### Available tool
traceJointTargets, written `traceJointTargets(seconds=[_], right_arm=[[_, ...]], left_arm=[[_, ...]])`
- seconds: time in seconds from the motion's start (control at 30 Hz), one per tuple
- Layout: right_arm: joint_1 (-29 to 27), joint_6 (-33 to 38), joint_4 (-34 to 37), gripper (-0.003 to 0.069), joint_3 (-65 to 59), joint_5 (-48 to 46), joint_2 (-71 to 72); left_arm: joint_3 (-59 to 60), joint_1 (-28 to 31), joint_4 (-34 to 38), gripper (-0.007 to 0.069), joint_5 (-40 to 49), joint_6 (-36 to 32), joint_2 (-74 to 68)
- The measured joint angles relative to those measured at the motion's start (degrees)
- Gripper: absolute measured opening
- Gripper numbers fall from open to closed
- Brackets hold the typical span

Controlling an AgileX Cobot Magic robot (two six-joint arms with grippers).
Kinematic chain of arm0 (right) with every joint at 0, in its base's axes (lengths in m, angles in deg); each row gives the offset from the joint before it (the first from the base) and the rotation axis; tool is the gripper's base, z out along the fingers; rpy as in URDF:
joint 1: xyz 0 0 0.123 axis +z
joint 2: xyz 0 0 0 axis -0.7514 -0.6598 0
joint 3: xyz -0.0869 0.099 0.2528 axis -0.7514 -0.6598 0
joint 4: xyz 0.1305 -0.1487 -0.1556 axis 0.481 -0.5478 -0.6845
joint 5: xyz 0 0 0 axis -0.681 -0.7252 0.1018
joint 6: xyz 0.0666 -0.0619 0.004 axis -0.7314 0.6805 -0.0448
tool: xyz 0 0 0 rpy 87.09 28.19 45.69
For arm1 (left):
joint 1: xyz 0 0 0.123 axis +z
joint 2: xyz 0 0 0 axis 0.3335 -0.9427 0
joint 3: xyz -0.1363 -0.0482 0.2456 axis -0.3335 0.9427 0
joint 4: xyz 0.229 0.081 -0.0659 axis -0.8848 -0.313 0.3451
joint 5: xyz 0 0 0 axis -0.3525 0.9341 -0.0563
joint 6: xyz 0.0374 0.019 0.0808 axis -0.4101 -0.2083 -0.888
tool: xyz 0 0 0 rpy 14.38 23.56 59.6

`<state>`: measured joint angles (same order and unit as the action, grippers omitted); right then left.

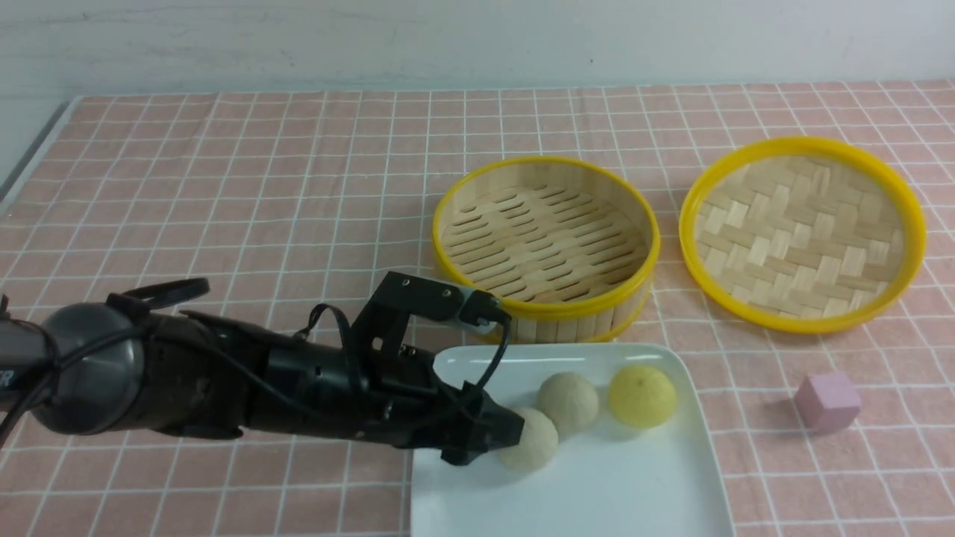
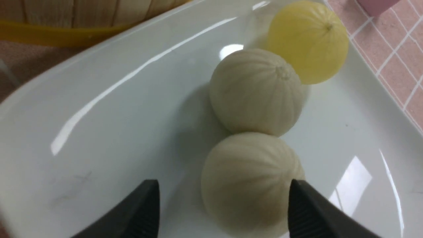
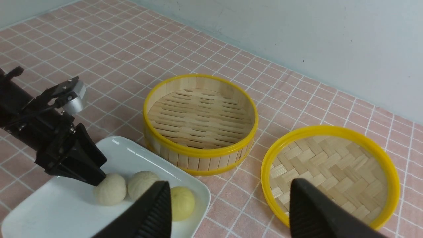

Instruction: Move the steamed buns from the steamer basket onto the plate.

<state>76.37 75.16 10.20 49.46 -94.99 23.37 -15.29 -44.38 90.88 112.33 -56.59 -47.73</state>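
Note:
All three steamed buns lie in a row on the white plate (image 1: 597,492): a cream bun (image 1: 533,441), a second cream bun (image 1: 568,401) and a yellow bun (image 1: 642,395). The steamer basket (image 1: 545,309) stands just behind the plate and holds nothing. My left gripper (image 1: 507,438) is low over the plate, open, with the nearest cream bun (image 2: 248,185) between its fingers; one finger (image 2: 300,205) is at the bun's side, the other (image 2: 145,205) stands apart from it. My right gripper (image 3: 229,198) is open and empty, high above the table; it is out of the front view.
A shallow yellow-rimmed woven tray (image 1: 802,143) lies to the right of the basket. A small pink cube (image 1: 827,401) sits on the pink checked cloth to the right of the plate. The wall runs along the table's far edge.

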Motion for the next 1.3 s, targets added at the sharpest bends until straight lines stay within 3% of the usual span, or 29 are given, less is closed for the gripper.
traceJointTargets(seconds=[0.37, 0.67, 0.93, 1.3], right_arm=[[0.00, 0.39, -0.69, 0.0477, 0.00, 0.41, 0.00], [0.00, 0.76, -5.94, 0.0477, 0.00, 5.89, 0.00], [0.00, -3.81, -7.36, 0.0477, 0.00, 7.02, 0.00], [0.00, -4.50, -8.68, 0.0477, 0.00, 7.49, 0.00]], left_arm=[[0.00, 0.00, -0.24, 0.0516, -5.85, -2.75, 9.95], [0.00, 0.00, -0.76, 0.0515, -22.80, -5.06, 29.55], [0.50, 0.00, 1.65, 0.0512, -36.17, -6.63, 43.92], [0.45, 0.00, 2.11, 0.0472, -37.88, -10.80, 47.12]])
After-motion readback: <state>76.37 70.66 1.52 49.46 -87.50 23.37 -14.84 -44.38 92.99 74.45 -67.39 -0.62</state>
